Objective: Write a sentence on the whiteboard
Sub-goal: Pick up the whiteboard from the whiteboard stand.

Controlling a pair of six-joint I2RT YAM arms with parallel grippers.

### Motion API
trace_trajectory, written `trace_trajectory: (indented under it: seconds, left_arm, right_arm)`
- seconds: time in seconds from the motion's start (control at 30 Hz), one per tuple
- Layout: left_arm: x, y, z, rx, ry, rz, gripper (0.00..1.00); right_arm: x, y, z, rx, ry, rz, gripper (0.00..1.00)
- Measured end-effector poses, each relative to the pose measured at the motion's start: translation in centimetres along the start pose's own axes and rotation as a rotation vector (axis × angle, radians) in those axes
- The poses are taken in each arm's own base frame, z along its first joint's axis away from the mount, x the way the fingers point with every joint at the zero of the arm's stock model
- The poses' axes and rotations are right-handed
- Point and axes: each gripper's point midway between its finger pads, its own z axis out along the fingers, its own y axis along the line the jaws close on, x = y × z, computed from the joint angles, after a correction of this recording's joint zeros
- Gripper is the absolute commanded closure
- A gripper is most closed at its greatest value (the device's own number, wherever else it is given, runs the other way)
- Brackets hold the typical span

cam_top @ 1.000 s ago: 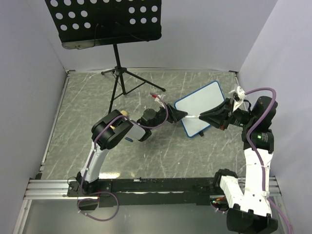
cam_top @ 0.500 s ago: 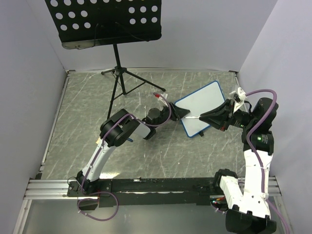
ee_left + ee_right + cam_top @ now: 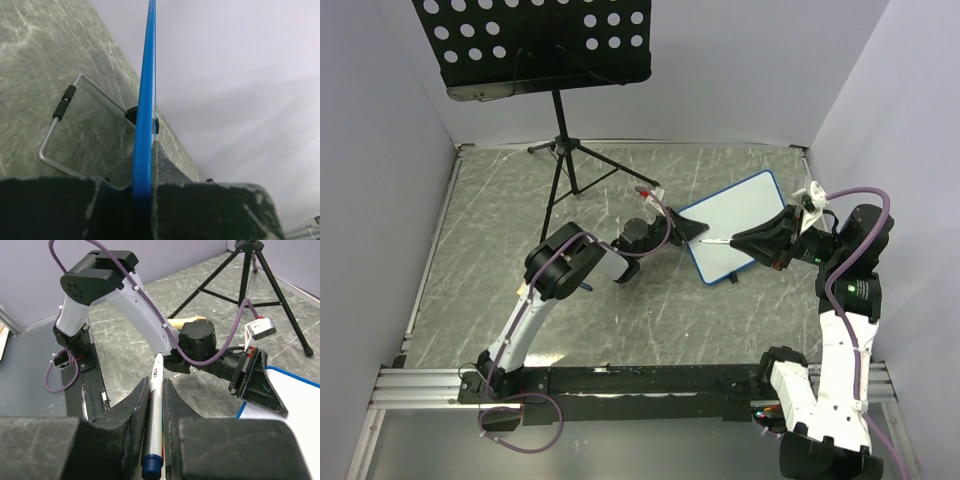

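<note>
The whiteboard (image 3: 735,225), white with a thin blue frame, lies at an angle on the table's right half. My left gripper (image 3: 692,230) is shut on its left edge. In the left wrist view the blue frame (image 3: 145,95) runs edge-on up from between the fingers of the left gripper (image 3: 143,161). My right gripper (image 3: 748,240) is shut on a white marker (image 3: 156,410) with a dark blue end. The marker's tip (image 3: 706,241) hovers over the board's lower left part. No sentence shows on the board's white face.
A black perforated music stand (image 3: 535,45) on a tripod (image 3: 563,160) stands at the back left. A bent metal wire with a black sleeve (image 3: 61,107) is fixed to the board's back as its stand. Purple-grey walls close in three sides.
My left gripper has shut on the whiteboard's left edge, and the left arm's elbow has shifted a little to the right. The board has shifted slightly. The right gripper still holds the marker.
</note>
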Motion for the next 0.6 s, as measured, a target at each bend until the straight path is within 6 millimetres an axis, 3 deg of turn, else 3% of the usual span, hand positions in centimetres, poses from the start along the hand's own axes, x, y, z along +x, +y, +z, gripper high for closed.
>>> trace_trajectory:
  seconds: [0.3, 0.6]
  left_arm:
    - [-0.7, -1.6, -0.8, 0.006, 0.054, 0.025, 0.99]
    - [-3.1, -7.1, -0.6, 0.120, 0.049, 0.059, 0.99]
  right_arm:
    - [-0.2, 0.0, -0.2, 0.013, -0.004, -0.001, 1.00]
    - [-0.4, 0.5, -0.4, 0.019, -0.008, 0.003, 1.00]
